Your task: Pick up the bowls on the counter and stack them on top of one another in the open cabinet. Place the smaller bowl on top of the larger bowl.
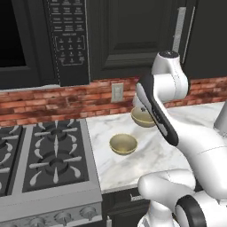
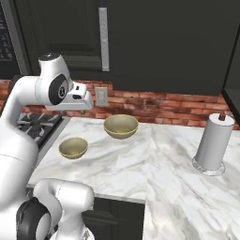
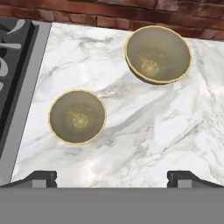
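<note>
1. The tabletop is white marble with grey veins, running from the gas hob on its left to the red brick wall behind it
2. Above the brick hang black panelled cabinets with silver bar handles, and a black microwave with a keypad sits over the hob
3. A paper towel roll stands upright on the tabletop at the far right, well apart from both bowls
4. The larger bowl rests upright and empty on the tabletop near the brick wall; in the left base view my own arm covers part of it
5. The smaller bowl rests upright and empty nearer the front edge and nearer the hob, apart from the larger one, with bare marble between them
6. A wall socket is set in the brick behind the larger bowl
7. My claw hangs above the tabletop looking down on both bowls, its fingers spread wide with nothing between them and touching neither bowl
</note>
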Motion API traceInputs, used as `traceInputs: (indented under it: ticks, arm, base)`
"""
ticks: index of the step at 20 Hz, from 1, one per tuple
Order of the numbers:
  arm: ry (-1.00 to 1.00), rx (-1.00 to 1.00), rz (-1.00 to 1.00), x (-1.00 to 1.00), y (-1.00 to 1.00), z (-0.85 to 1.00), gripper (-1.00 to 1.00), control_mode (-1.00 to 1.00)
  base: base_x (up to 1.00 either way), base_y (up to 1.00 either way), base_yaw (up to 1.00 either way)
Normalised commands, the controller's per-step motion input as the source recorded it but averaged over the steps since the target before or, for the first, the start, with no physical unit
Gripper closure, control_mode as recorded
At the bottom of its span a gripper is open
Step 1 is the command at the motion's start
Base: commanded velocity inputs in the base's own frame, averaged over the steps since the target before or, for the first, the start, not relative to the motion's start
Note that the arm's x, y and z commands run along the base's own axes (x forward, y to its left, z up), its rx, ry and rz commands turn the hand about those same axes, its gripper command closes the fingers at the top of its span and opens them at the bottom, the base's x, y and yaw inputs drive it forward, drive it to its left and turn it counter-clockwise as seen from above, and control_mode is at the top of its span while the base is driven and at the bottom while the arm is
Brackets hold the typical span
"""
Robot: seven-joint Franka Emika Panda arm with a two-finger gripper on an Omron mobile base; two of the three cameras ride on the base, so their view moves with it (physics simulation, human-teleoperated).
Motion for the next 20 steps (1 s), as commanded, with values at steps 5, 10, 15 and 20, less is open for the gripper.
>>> traceInputs:
  ticks: [5, 10, 15, 20]
  arm:
    - [-0.08, -0.09, 0.0, -0.5, 0.54, -0.28, -1.0, -1.0]
    - [-0.01, -0.11, 0.0, -0.22, 0.63, -0.34, -1.0, -1.0]
    - [0.0, -0.12, 0.0, -0.03, 0.23, -0.32, -1.0, -1.0]
    - [0.0, -0.14, 0.0, -0.01, 0.15, -0.36, -1.0, -1.0]
  base:
    - [0.0, 0.0, 0.0]
    - [0.0, 0.0, 0.0]
    - [0.0, 0.0, 0.0]
    - [0.0, 0.0, 0.0]
